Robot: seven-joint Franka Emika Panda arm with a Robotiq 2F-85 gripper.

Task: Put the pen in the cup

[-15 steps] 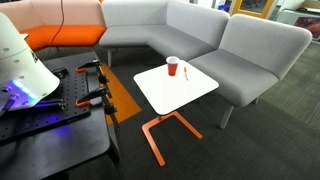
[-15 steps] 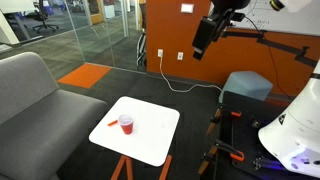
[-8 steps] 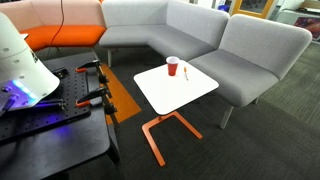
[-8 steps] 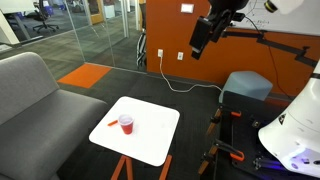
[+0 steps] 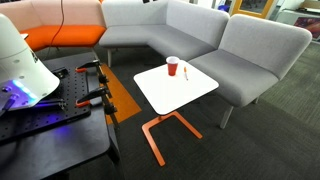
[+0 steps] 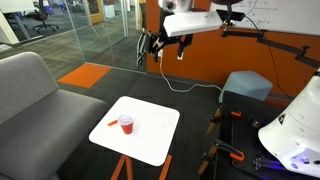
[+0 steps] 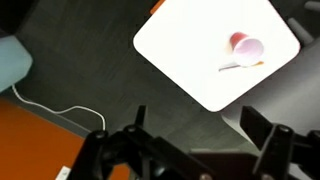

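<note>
The red cup (image 5: 172,66) stands on the small white table (image 5: 170,92) near its far edge. The pen (image 5: 185,72) lies flat on the table just beside the cup. Both exterior views show them, the cup (image 6: 126,124) and the pen (image 6: 109,125) sitting close together. In the wrist view the cup (image 7: 245,46) and the pen (image 7: 241,66) are far below on the table (image 7: 200,50). My gripper (image 6: 157,45) hangs high in the air, well above and apart from the table. Its fingers (image 7: 205,135) are spread open and empty.
A grey corner sofa (image 5: 200,30) wraps behind the table, with an orange seat (image 5: 60,36) beside it. A black bench with orange clamps (image 5: 85,90) stands by the robot base. A white cable (image 7: 50,110) lies on the floor, and a grey box (image 6: 245,85) stands nearby.
The arm has swung across the upper part of the exterior view, so the gripper now hangs high above the floor beyond the table. The cup and pen have not moved.
</note>
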